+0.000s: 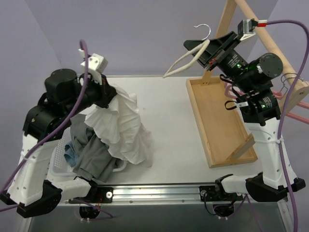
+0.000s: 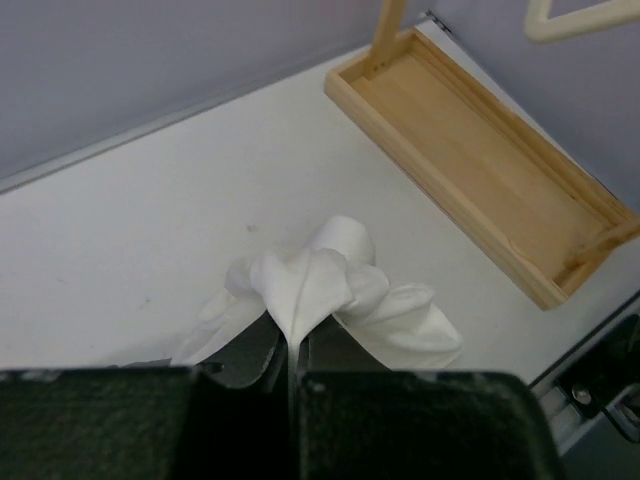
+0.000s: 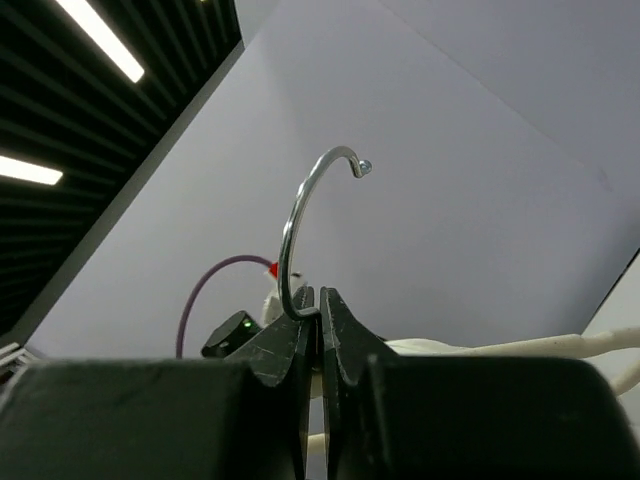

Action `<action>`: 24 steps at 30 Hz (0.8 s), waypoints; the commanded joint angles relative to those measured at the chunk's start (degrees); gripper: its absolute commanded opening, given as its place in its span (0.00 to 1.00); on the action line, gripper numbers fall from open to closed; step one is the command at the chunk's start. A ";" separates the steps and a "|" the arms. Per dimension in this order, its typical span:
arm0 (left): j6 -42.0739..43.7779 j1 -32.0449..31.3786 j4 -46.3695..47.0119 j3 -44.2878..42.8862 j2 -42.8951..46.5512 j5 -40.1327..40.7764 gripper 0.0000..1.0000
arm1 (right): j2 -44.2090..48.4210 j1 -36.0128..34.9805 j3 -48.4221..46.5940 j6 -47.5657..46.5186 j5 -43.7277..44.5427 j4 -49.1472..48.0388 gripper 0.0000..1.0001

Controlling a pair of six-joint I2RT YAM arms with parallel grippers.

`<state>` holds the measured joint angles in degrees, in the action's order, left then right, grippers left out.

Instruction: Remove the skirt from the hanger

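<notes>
1. Over at 9 o'clock high above the tabletop, the left gripper is clenched hard on a bunched fold of the white skirt. Its fingers are pressed together and the cloth sprouts out from between them.
2. The skirt hangs from that pinch in a cone of pleats. Its lower edge spreads out and hangs above the white table.
3. At the skirt's 8 o'clock, touching it, a heap of grey and blue clothes spills over a white basket.
4. The right gripper is raised at about 1 o'clock. It is clamped shut on the foot of the metal hook, which curls up above its fingertips.
5. The cream hanger below that hook is bare. It hangs in the air with its arms reaching toward 8 o'clock from the gripper, well apart from the skirt.
6. A shallow wooden tray lies on the table at 3 o'clock, under the right arm.
7. A wooden rack rises behind the right arm at 2 o'clock.
</notes>
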<state>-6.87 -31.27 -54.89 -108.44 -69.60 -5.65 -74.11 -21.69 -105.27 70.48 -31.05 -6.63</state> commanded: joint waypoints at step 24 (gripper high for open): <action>-0.77 -28.75 -13.74 -21.12 17.40 56.70 0.02 | 2.30 12.46 -0.64 -12.29 -8.94 5.51 0.00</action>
<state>-6.44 -56.53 -69.41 -133.10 -49.84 44.38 -72.75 -9.41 -106.37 58.24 -37.45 4.91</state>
